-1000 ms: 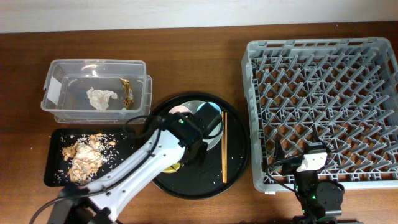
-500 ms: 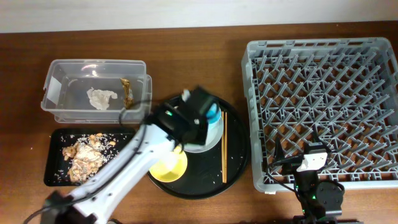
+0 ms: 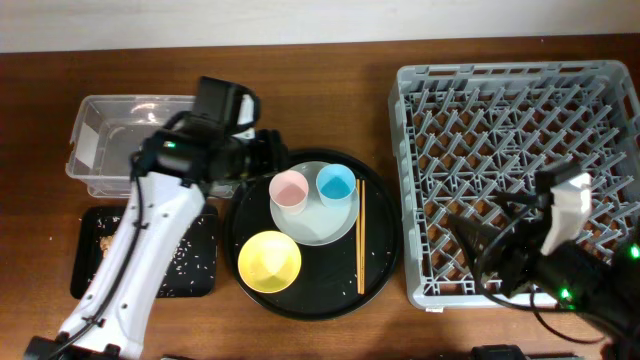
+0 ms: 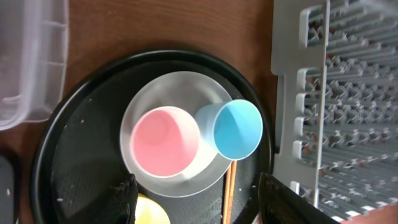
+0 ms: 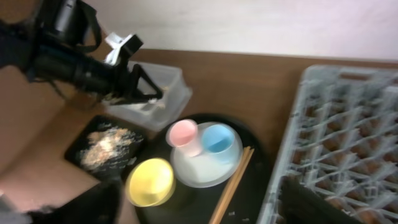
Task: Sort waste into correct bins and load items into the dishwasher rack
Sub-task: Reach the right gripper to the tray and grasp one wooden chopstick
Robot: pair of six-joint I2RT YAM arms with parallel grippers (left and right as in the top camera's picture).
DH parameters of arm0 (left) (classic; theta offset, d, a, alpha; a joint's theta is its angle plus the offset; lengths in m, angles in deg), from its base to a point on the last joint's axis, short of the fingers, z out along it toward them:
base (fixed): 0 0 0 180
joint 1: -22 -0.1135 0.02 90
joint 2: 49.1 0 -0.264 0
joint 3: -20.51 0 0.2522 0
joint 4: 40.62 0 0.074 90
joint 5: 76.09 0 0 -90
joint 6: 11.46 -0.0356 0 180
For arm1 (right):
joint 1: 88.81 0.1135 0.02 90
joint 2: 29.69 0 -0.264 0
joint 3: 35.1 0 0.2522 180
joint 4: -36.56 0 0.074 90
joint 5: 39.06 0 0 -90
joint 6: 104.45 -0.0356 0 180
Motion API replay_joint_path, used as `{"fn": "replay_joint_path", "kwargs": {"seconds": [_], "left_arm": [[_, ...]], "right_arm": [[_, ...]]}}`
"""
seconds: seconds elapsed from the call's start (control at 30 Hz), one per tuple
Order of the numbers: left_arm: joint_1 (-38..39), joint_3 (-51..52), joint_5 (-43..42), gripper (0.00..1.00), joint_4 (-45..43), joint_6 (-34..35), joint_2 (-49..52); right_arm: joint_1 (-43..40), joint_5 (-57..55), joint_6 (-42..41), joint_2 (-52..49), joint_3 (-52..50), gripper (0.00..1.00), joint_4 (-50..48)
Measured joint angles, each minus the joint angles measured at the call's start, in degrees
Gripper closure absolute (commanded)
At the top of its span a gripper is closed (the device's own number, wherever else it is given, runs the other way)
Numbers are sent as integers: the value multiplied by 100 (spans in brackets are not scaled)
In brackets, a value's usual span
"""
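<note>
- Left gripper (image 4: 198, 180): jaws wide apart and empty, over the table between the tub (image 3: 95, 130) and the round tray's (image 3: 385, 262) rear-left rim.
- Right gripper (image 5: 202, 186): jaws spread with nothing between them, above the rack's (image 3: 520, 100) left part.
- Rack: fills the tabletop's right side, with no dishes among its pegs.
- Plate (image 3: 315, 225): on the round tray's rear half.
- Pink cup (image 3: 289, 190) and blue cup (image 3: 335, 183): upright, side by side on the plate's rear part.
- Bowl (image 3: 269, 261): upright at the round tray's front-left edge.
- Chopsticks (image 3: 361, 235): paired, along the round tray's right side.
- Tub: tabletop's rear-left; the arm hides its contents.
- Black tray (image 3: 195, 270): in front of the tub, holding scraps (image 5: 109, 146).
</note>
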Motion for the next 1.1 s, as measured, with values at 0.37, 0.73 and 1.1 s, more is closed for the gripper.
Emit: {"fn": "replay_joint_path", "kwargs": {"seconds": [0.37, 0.73, 1.1], "left_arm": [[-1244, 0, 76, 1, 389, -374, 0], [-1239, 0, 96, 1, 387, -374, 0], [-1239, 0, 96, 1, 391, -374, 0]], "right_arm": [[3128, -2227, -2164, -3285, -592, 83, 249], [3521, -3342, -3314, -4920, -1475, 92, -1266], [3521, -3359, -3552, -4968, -2712, 86, -2756]]}}
